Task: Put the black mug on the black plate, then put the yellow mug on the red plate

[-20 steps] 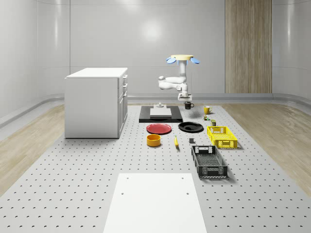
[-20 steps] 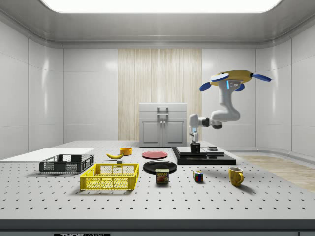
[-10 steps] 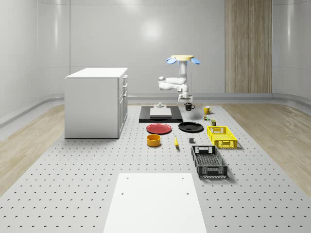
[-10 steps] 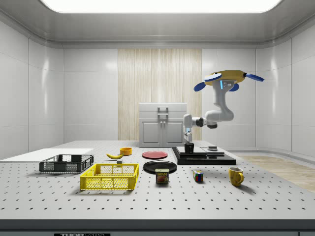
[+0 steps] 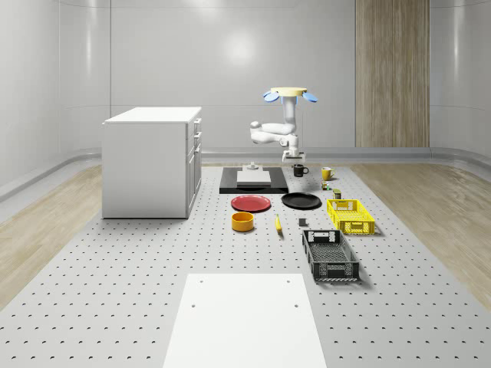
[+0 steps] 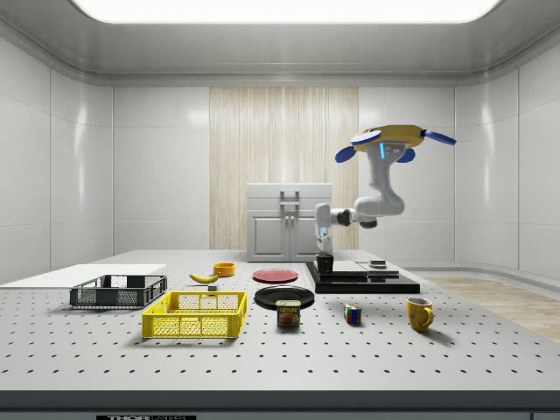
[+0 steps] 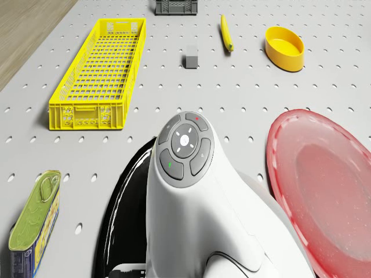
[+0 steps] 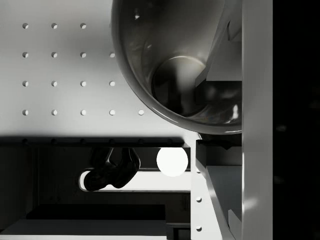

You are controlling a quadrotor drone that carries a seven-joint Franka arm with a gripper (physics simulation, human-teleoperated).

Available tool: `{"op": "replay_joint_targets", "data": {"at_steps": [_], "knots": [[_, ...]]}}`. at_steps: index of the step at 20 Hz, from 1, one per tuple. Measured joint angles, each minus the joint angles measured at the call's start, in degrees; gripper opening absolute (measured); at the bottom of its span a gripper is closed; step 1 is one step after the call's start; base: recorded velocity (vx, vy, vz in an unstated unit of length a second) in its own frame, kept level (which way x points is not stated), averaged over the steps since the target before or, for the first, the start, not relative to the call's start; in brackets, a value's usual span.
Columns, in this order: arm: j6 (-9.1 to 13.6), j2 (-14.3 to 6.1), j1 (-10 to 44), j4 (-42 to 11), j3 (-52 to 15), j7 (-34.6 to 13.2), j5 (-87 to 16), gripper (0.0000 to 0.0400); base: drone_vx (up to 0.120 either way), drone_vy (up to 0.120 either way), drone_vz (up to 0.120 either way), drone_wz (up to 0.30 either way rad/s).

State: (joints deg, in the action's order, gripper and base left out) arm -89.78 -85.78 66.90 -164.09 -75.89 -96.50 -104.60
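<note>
Tool point(image 6: 325, 255) grips black mug point(image 6: 325, 262) | drone point(image 6: 394, 140) hovers | wrist: mug's inside

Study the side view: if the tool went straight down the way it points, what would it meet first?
The tool holds the black mug and points down. Below looks like bare table just short of the black plate, though depth is unclear.

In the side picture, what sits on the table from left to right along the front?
Black crate → yellow crate → food tin → puzzle cube → yellow mug. Behind them, the drone hovers with its tool holding the black mug near the black plate.
</note>
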Motion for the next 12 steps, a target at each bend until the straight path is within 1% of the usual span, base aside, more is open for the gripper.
{"op": "replay_joint_targets", "data": {"at_steps": [12], "knots": [[-0.6, -0.7, 0.2, 0.0, -0.1, -0.1, 0.3, 0.01, 0.12, 0.0, 0.0, 0.0]]}}
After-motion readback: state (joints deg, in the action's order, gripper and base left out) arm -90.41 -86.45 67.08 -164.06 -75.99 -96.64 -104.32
